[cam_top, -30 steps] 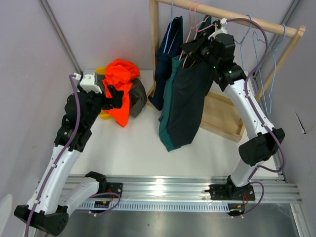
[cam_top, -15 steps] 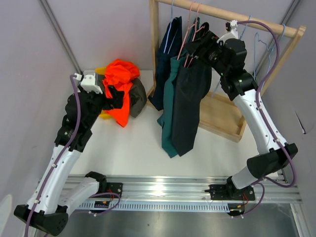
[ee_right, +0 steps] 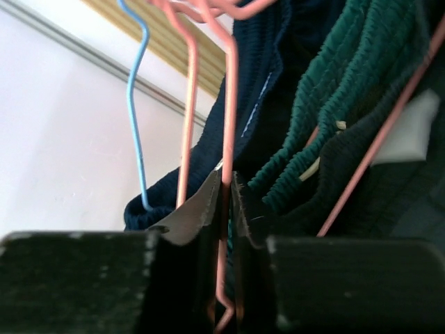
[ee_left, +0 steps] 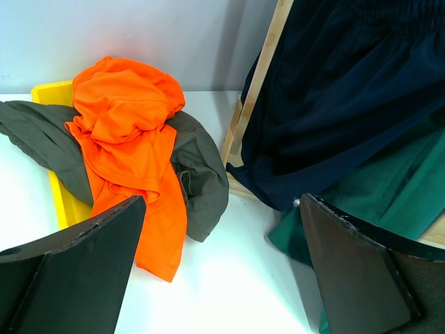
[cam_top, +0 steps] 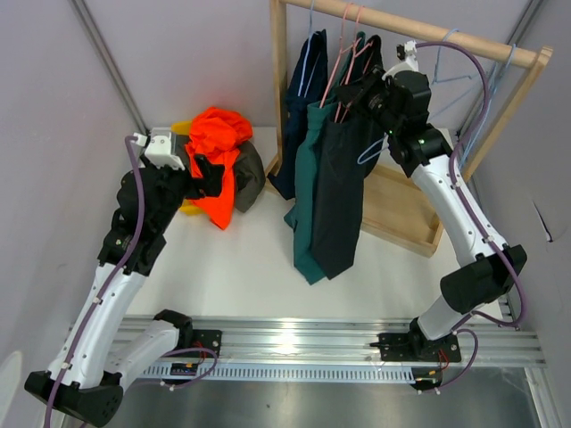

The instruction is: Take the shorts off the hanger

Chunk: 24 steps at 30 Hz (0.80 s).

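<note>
Soft fabric navy blue shorts (cam_top: 299, 111), teal green shorts (cam_top: 303, 223) and black shorts (cam_top: 343, 187) are hung from the round wooden rail (cam_top: 464, 42), so the task is judged partly done. A thin pink wire hanger (ee_right: 230, 104) is pinched between the closed fingers of the right gripper (ee_right: 226, 202), probably to steady it while fabric is pulled off. The bright orange shorts (ee_left: 128, 132) and olive green shorts (ee_left: 201, 174) are heaped over a yellow plastic tray (ee_left: 52, 94). Above them the left gripper (ee_left: 222, 209) is held wide apart, empty.
</note>
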Each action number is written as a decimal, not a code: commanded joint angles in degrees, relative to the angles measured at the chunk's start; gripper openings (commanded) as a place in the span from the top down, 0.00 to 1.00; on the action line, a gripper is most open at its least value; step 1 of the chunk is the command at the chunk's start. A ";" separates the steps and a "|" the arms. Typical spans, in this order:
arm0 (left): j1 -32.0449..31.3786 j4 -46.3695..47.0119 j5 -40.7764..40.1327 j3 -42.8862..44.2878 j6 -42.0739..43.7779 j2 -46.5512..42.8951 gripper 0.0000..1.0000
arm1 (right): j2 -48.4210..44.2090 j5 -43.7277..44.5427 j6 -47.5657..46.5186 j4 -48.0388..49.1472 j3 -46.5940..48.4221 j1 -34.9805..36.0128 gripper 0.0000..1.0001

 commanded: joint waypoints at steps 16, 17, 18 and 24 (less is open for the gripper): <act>-9.55 -1.93 4.11 5.97 3.81 -0.72 0.01 | -4.06 3.76 -4.78 -3.01 9.89 0.32 1.00; -10.62 -2.19 3.84 6.85 3.90 -0.81 0.01 | -4.51 4.12 -5.14 -3.55 10.77 0.24 1.00; -11.50 -2.72 3.75 7.30 3.99 -0.54 0.01 | -4.77 4.12 -5.75 -4.25 12.52 0.24 1.00; -16.77 -2.98 1.21 9.76 3.91 0.60 0.01 | -5.83 4.12 -6.98 -7.85 17.98 0.24 1.00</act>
